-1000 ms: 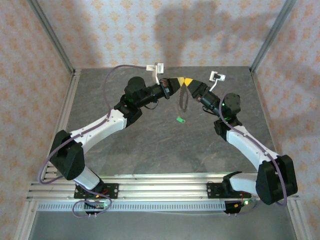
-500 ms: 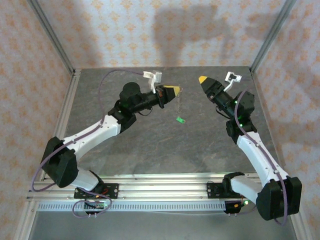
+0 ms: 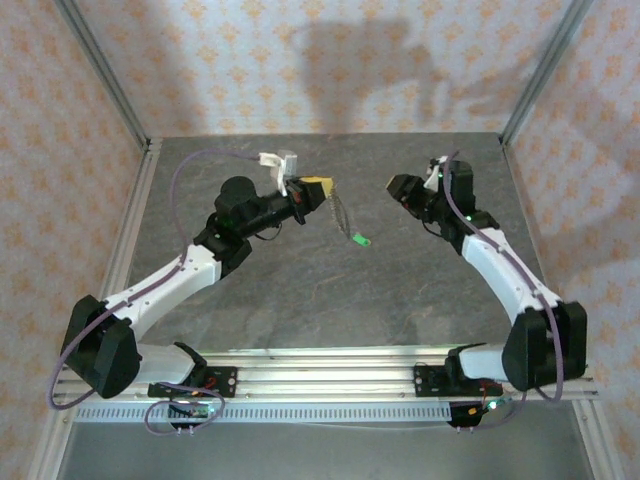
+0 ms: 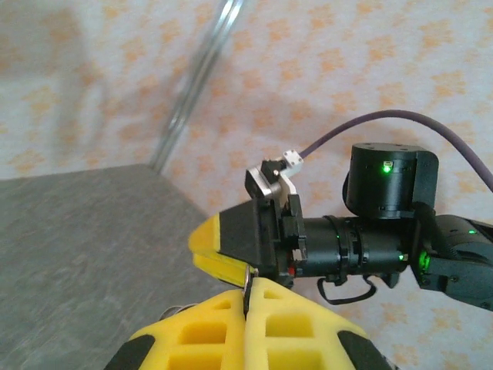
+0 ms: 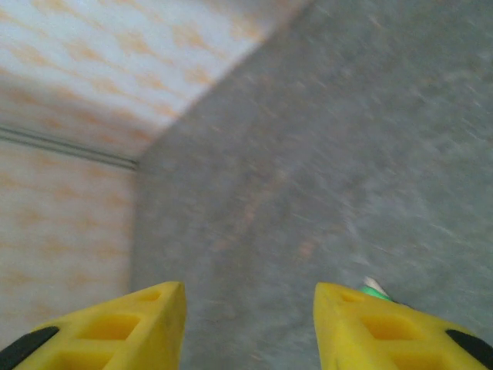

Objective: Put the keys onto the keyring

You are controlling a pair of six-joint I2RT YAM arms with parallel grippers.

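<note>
One green tag (image 3: 362, 240) is showing on the grey counter (image 3: 300, 300), between two arms. Up and left of the tag, the left jaws are clenching their two yellow fingers (image 4: 308, 331) on the top end of the keys (image 3: 342, 213), one thin grey strand slanting down to the tag. I cannot tell the keyring apart within that strand. Right of the tag and apart from it, the right jaws are standing released, their two yellow fingers (image 5: 115, 324) gaping over bare counter
</note>
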